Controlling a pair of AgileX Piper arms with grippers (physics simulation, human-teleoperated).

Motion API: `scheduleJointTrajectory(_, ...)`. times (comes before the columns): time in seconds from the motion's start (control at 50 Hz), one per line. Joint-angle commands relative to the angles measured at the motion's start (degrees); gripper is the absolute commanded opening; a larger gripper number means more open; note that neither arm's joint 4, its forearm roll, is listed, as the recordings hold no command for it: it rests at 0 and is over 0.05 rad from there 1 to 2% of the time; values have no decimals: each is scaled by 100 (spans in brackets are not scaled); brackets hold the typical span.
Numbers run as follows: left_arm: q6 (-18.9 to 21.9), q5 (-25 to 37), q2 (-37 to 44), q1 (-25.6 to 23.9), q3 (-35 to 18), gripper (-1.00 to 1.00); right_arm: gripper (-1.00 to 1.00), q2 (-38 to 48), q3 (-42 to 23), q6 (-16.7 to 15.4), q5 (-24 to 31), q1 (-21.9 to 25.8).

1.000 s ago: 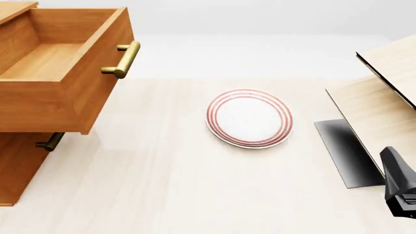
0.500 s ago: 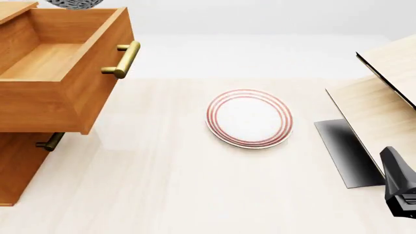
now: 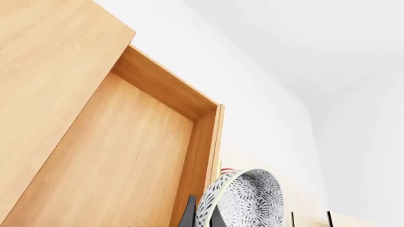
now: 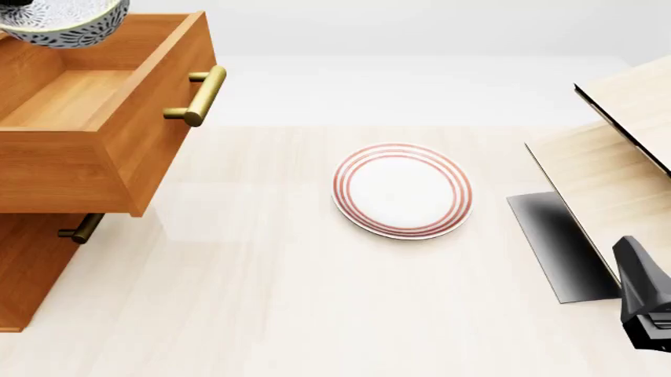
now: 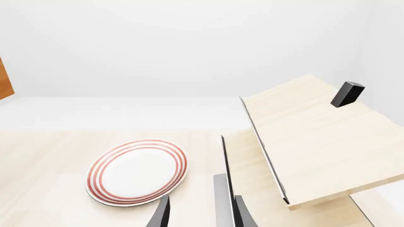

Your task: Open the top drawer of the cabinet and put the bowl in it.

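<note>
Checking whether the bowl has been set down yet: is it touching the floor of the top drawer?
Apart. In the front view the bowl hangs at the picture's top edge, above the top drawer, whose bare floor shows below it.

A simulated tabletop scene, not a real room: blank white walls, a pale table (image 4: pixel 314 314), a wooden cabinet (image 4: pixel 31 259) at left, a light-wood structure (image 4: pixel 618 157) at right.

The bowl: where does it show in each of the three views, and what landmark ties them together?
Front view: the bowl sits at the top left corner, above the open top drawer.
Left wrist view: the bowl is at the bottom edge, on edge, beside the drawer's wall.
Right wrist view: not in it.
Shared landmark: the drawer links the front and left wrist views; the plate links the front and right wrist views.
</note>
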Motion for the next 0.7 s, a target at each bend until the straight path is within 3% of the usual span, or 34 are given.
scheduleJointTrajectory(0.02, -161, -239, -277, 232, 365, -100, 100, -6, 3, -5, -5, -1)
scheduleJointTrajectory(0.5, -527, -755, -506, 754, 1036, -100, 100, -5, 3, -5, -4, -2)
scheduleJointTrajectory(0.7, -595, -917, -289, 786, 1004, -100, 100, -5, 3, -5, -4, -3)
